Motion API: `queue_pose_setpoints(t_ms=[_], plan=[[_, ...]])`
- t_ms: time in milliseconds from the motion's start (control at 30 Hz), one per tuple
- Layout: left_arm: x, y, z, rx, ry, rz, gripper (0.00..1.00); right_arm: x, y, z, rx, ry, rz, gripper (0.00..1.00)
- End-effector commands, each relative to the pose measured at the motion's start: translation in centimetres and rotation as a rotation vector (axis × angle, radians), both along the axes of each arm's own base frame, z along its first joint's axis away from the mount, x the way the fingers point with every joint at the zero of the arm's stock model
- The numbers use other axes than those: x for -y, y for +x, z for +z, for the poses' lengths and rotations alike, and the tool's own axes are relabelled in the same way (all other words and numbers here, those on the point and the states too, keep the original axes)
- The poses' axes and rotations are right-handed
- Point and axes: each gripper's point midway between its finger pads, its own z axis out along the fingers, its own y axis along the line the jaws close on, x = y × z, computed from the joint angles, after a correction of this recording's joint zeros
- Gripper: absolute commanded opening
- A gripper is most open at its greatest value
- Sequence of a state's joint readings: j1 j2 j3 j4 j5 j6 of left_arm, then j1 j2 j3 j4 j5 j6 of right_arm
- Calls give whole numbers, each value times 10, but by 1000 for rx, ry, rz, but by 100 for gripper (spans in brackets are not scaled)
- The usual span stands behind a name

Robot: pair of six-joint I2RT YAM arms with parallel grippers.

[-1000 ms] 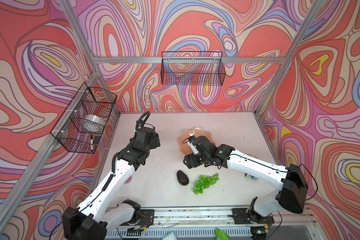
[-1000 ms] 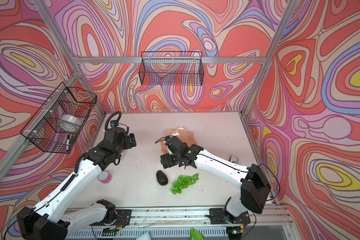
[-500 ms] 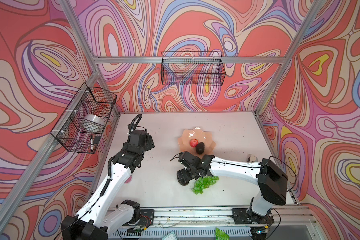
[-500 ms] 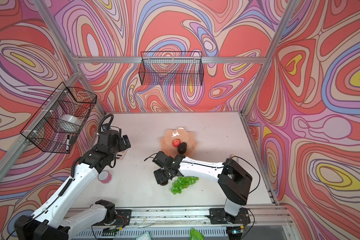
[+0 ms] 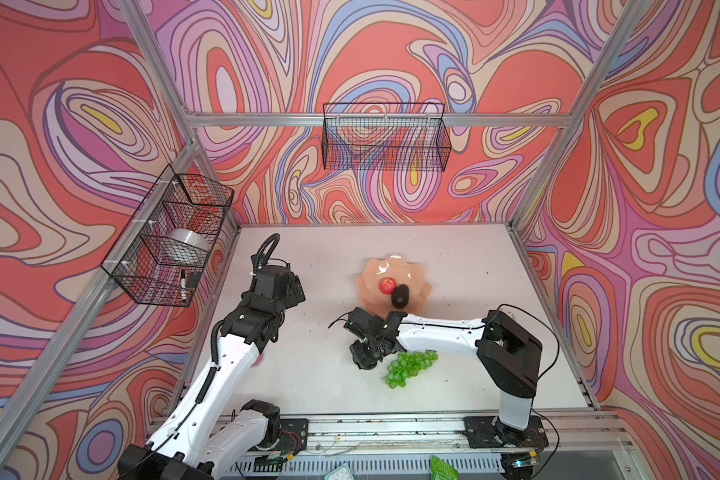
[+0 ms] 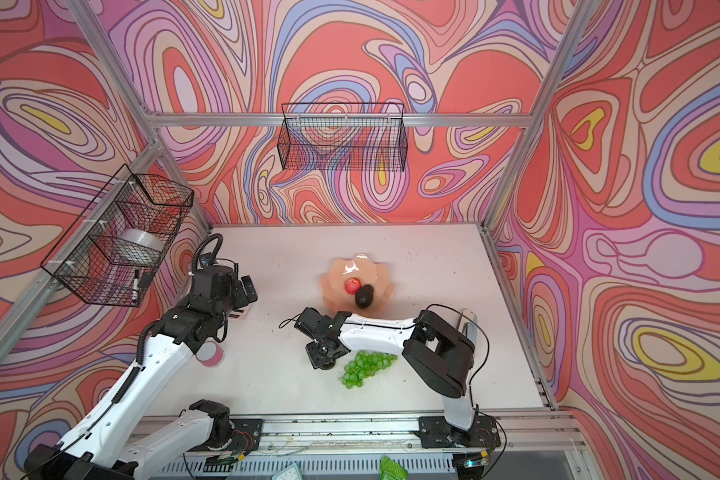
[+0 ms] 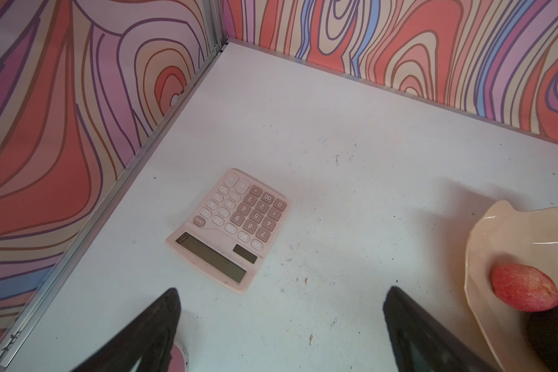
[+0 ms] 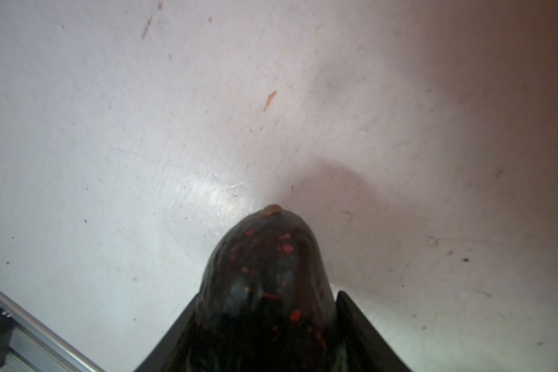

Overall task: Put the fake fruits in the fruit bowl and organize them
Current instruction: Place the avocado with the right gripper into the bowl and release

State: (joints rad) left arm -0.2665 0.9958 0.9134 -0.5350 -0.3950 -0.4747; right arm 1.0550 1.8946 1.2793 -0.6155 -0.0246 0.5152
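Right fingers [image 8: 368, 331] are clamped on the avocado [image 8: 264, 273], which lies on the tabletop [image 5: 308, 374] just left of the grapes [image 5: 410, 365] and near of the bowl [image 5: 375, 270]. Left fingers [image 7: 142, 335] hang wide and empty, far left. We should lift straight up first to clear the grapes and the rim, then release low in the bowl's bare part beside the apple [image 5: 387, 286] and other avocado [image 5: 400, 296], so nothing rolls.

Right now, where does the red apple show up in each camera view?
A top view: apple in the bowl, beside the avocado.
A top view: apple, same spot.
Left wrist: apple in the bowl.
Right wrist: not in it.
Shared landmark: the bowl's scalloped rim.
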Motion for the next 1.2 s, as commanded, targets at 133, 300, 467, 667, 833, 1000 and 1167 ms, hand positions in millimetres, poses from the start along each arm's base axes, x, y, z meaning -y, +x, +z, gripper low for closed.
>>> queue_pose_setpoints(t_ms=[133,300,467,667,833,1000,1167], plan=[[-6,-1,-6,-28,18,20,98,-6,27,63,96,71,-12,46],[-6,-1,-5,-30,21,21,98,16,81,124,211,140,-79,44],[-9,-4,-4,-28,20,27,98,54,136,133,277,116,-150,44],[-12,-10,-2,-23,22,38,99,67,168,111,292,63,-155,44],[-14,-12,-1,-24,24,51,99,63,180,91,271,58,-145,44],[-16,-14,2,-21,26,54,99,60,183,72,251,31,-117,43],[-16,-16,0,-21,22,58,99,60,185,56,241,9,-114,44]])
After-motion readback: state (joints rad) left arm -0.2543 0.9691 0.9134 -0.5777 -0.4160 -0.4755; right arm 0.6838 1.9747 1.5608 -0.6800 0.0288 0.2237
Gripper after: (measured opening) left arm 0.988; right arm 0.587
